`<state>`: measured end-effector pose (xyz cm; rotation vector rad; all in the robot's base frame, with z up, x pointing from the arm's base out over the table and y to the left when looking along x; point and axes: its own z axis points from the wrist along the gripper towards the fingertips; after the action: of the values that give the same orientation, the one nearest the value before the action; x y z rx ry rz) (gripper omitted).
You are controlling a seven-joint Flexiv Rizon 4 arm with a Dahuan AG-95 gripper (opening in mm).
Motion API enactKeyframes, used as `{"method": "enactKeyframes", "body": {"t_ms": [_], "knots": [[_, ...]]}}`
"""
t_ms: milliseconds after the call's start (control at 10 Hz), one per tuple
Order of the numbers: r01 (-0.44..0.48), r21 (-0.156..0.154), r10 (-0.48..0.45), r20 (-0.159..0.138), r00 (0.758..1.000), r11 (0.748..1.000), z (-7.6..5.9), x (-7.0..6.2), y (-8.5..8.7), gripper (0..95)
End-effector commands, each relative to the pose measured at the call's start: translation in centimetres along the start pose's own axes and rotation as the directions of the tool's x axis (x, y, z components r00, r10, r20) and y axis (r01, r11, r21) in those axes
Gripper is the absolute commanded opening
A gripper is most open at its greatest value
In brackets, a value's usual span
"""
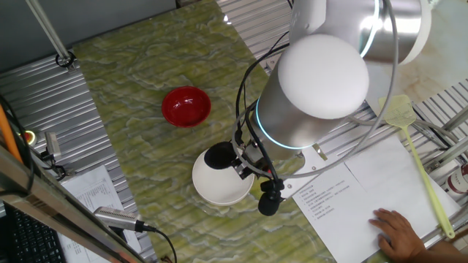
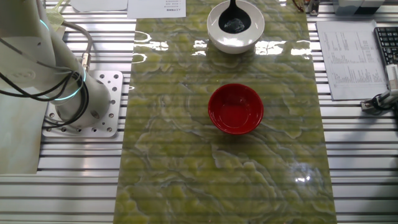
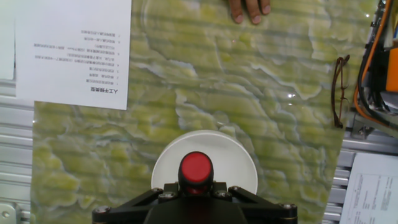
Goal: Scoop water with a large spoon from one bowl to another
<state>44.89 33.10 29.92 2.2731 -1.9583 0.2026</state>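
Ladle cup hangs above the white bowl

The gripper (image 3: 196, 194) clamps the black ladle (image 2: 234, 18) over the white bowl (image 1: 216, 191); red bowl (image 2: 236, 109) apart. Printed sheet (image 3: 74, 50) text unreadable.

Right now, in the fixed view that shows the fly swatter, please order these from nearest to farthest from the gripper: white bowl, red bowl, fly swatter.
1. White bowl: directly under the gripper, which holds the black ladle above it.
2. Red bowl: farther up the table, to the left.
3. Fly swatter: far right, beside the paper sheet.
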Motion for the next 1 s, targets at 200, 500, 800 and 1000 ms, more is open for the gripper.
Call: {"method": "enactKeyframes", "body": {"t_ms": [200, 500, 800, 1000], "knots": [[0.001, 0.005, -0.001, -0.006, 1.0, 1.0, 0.0, 0.3, 0.1, 0.0], [-0.003, 0.008, 0.003, -0.011, 1.0, 1.0, 0.0, 0.5, 0.1, 0.0], [0.0, 0.012, 0.0, -0.014, 1.0, 1.0, 0.1, 0.8, 0.2, 0.0], [0.004, 0.016, -0.004, -0.013, 1.0, 1.0, 0.3, 1.2, 0.1, 0.0]]}}
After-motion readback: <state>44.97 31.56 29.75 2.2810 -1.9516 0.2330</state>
